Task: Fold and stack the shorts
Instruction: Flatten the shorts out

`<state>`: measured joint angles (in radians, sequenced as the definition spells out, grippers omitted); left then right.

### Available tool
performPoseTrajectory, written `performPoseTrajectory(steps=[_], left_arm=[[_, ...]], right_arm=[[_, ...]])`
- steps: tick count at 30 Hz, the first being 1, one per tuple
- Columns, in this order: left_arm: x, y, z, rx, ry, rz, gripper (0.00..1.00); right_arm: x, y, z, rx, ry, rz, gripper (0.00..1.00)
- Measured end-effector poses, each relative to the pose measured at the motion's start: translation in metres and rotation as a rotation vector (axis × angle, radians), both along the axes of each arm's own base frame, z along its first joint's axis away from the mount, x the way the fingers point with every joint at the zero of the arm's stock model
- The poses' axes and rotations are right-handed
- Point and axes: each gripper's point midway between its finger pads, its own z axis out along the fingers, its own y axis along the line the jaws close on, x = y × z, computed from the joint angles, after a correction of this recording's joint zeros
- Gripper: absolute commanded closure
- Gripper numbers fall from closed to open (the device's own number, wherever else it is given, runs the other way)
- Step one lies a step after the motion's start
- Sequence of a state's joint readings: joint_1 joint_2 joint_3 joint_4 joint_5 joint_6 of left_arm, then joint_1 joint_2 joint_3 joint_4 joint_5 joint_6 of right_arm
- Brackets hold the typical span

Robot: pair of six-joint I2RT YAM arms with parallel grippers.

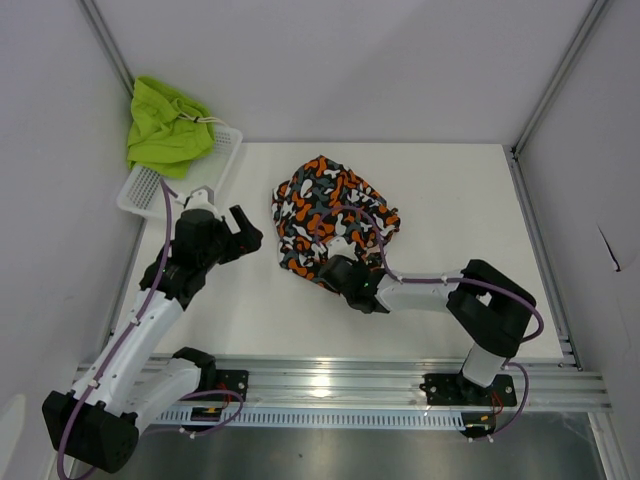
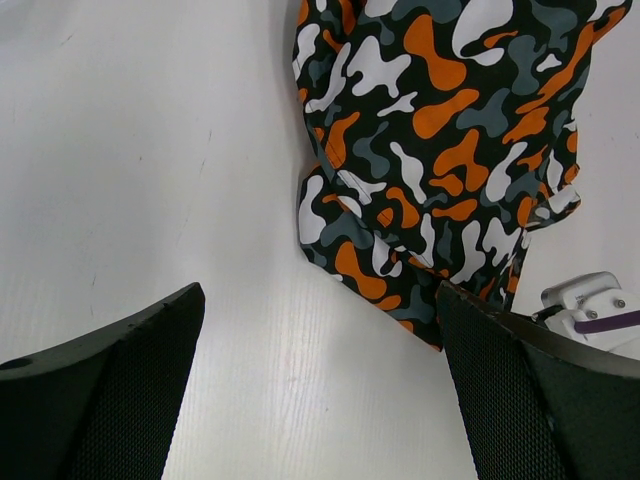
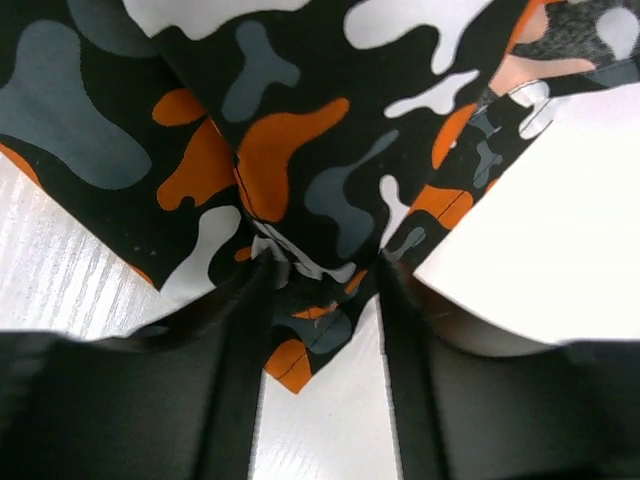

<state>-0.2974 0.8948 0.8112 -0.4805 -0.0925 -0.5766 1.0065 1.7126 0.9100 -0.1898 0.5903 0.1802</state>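
Note:
The camo shorts (image 1: 330, 215) lie crumpled in the middle of the table, blotched orange, black, grey and white. My right gripper (image 1: 337, 268) sits at their near edge. In the right wrist view a hem corner of the camo shorts (image 3: 300, 150) lies between the fingers of the right gripper (image 3: 325, 270), whose jaws stand partly apart with bare table showing beside the cloth. My left gripper (image 1: 246, 232) hovers wide open left of the camo shorts (image 2: 440, 130), with only table between the fingers of the left gripper (image 2: 320, 300). The lime green shorts (image 1: 165, 125) are heaped on the basket.
A white mesh basket (image 1: 150, 190) stands at the table's far left corner, half under the green shorts. Grey walls close in the left, back and right sides. A metal rail (image 1: 400, 380) runs along the near edge.

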Motion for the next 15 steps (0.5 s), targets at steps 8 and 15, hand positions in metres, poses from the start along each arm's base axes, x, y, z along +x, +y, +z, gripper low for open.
performPoseTrajectory(steps=[8, 15], left_arm=[[-0.001, 0.002, -0.006, 0.002, 0.012, 0.007, 0.01], [0.003, 0.001, -0.019, -0.030, 0.026, 0.032, 0.01]], right_arm=[[0.001, 0.004, -0.005, -0.046, -0.002, 0.049, 1.00], [-0.020, 0.004, 0.029, 0.037, -0.067, 0.082, 1.00]])
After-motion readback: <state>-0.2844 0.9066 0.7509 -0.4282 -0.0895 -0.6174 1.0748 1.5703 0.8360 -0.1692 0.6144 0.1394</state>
